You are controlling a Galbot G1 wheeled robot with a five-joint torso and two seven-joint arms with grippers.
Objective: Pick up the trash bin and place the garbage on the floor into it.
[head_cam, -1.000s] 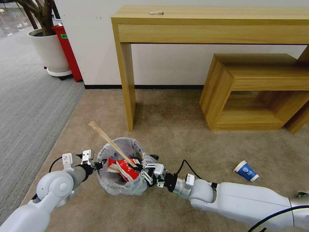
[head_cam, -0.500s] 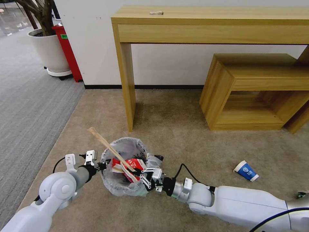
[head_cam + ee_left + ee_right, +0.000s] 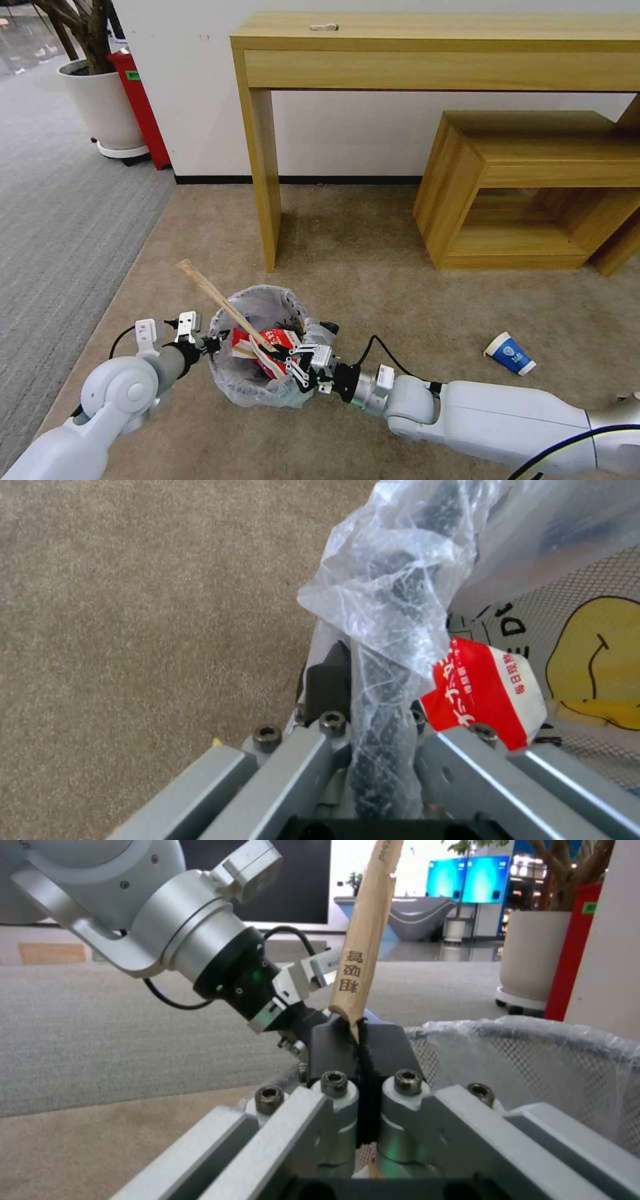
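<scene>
Crinkly clear plastic lines the trash bin [image 3: 261, 347], which sits low and left of centre in the head view, on the floor [image 3: 373, 280], a beige carpet. The left gripper [image 3: 208, 343] grips the bin's left rim, its fingers [image 3: 328, 680] clamped on the bag-wrapped edge. The right gripper [image 3: 293, 363] is at the bin's lower right edge, fingers [image 3: 333, 1050] pressed together on the bottom end of the wooden stick [image 3: 223, 303], which slants up and left over the rim. Red wrappers [image 3: 267, 343] lie inside the bin. A blue-white paper cup [image 3: 510, 353] lies on its side on the carpet at lower right, well apart from the bin.
</scene>
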